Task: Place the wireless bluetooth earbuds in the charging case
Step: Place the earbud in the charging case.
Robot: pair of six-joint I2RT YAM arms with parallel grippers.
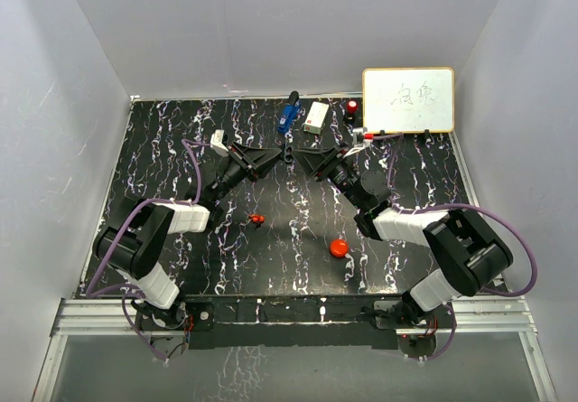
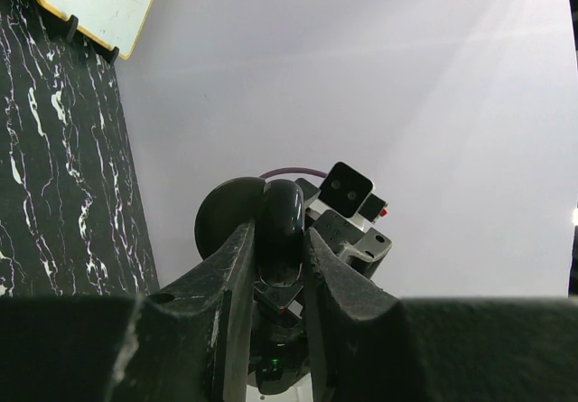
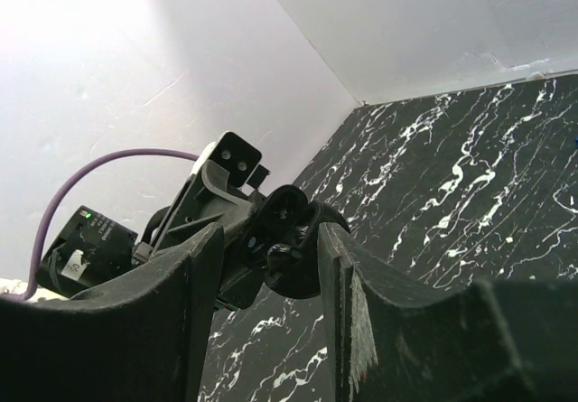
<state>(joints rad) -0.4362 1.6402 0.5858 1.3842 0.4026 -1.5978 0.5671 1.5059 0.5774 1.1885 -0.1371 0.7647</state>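
My left gripper is raised above the middle of the table and shut on the black charging case. In the left wrist view the rounded case is pinched between the fingers of the left gripper. Facing it from the right, my right gripper has its jaws apart around the case's open side. A small glossy black earbud sits in the case, with the fingers of the right gripper off it. A red-and-black object lies on the table below.
A red round puck lies on the table near the right arm. At the back stand a blue object, a white box, a small red-and-black item and a whiteboard. White walls enclose the marbled black table.
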